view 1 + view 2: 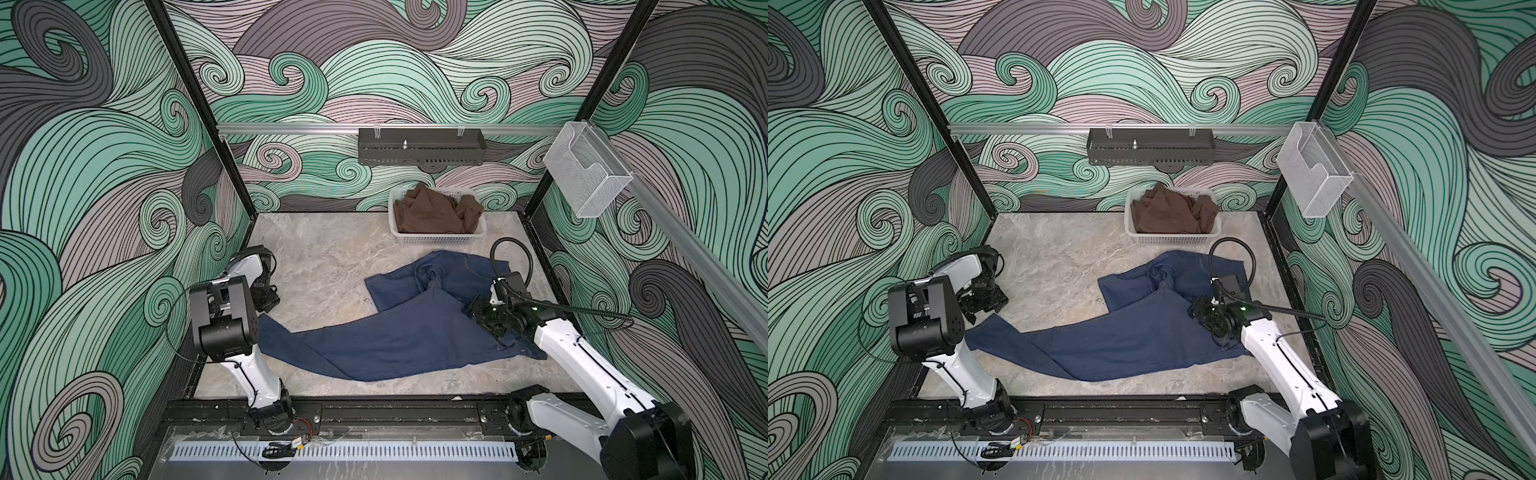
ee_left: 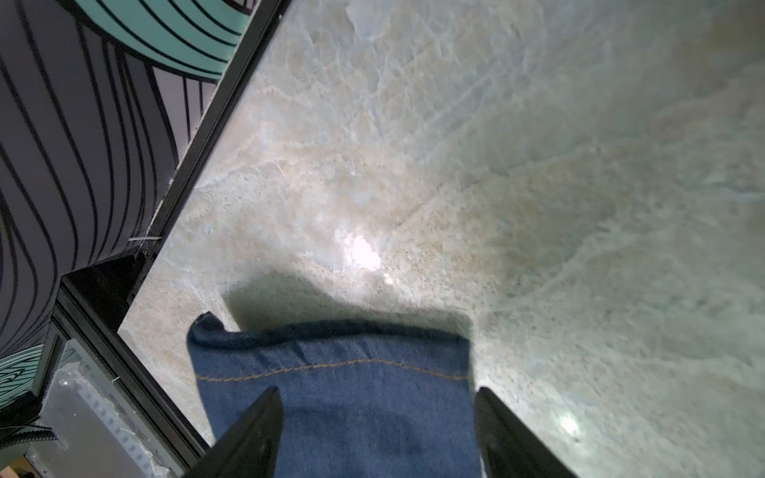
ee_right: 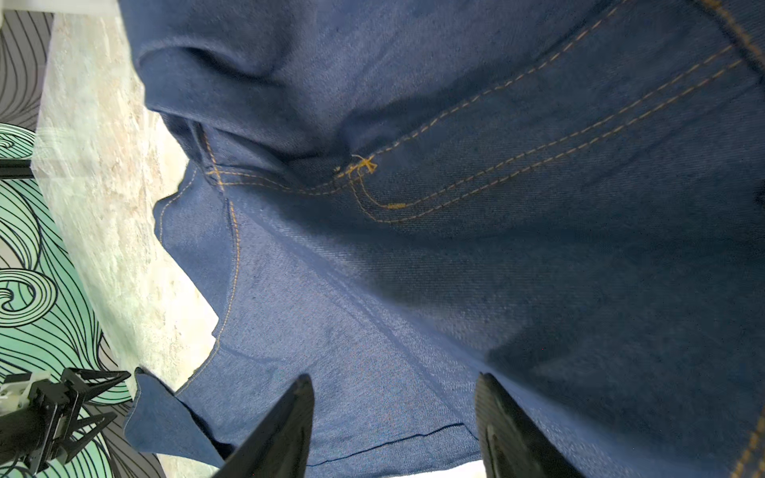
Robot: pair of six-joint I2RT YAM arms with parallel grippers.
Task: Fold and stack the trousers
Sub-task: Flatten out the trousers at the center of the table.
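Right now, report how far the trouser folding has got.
Done: no neat fold yet; the trousers lie spread and rumpled on the table. In hand: the left gripper sits at a leg hem, the right gripper over the crotch seams, both with jaws apart. Left: every fold, then stacking.

Biggest open patch we've got is the back-left of the desk (image 1: 316,253), bare from the left arm (image 1: 226,320) across to the white basket (image 1: 436,242); the front strip along the black rail (image 1: 395,415) is bare too; the trousers (image 1: 395,336) sprawl across the middle, left arm to right arm (image 1: 573,357); the basket sits just behind them; a cable loop (image 1: 492,255) arches over their far end; overhead, a black tray (image 1: 419,146) hangs above the basket; a clear holder (image 1: 590,183) juts out on the right.
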